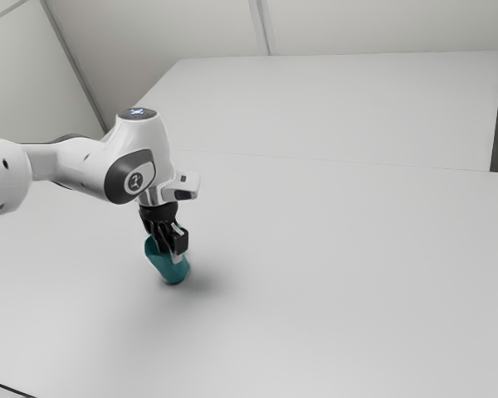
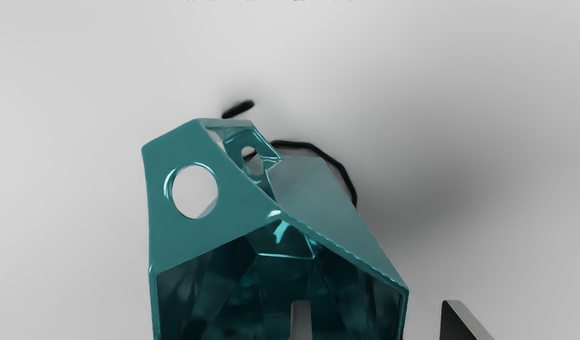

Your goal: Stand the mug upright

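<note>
Mug (image 1: 168,271) tilted beneath a wide pincer (image 1: 169,253)

In the exterior view, the arm (image 1: 76,169) reaches in from the exterior view's left and the pincer points down at the mug. The teal body sits right below the pincer and around its tips, leaning, with its lower end toward the exterior view's right. Whether that end touches the table (image 1: 357,228) I cannot tell. A soft shadow (image 1: 207,282) spreads just beside it, on the side toward the exterior view's right. Pale walls (image 1: 166,25) rise behind the table.

In the wrist view, the pincer stands wide, its two fingers well apart. One finger (image 2: 301,323) shows within the outline of the mug's dark mouth; the other finger (image 2: 462,326) is outside, just beside the rim (image 2: 405,307). The near wall of the mug runs between them, with a gap visible on either side of it, so the pincer is not clamped on it. Away from the fingers, past the mouth, is a flat teal face (image 2: 176,236) with a round hole through it, and a smaller hole is visible beyond that one.
</note>
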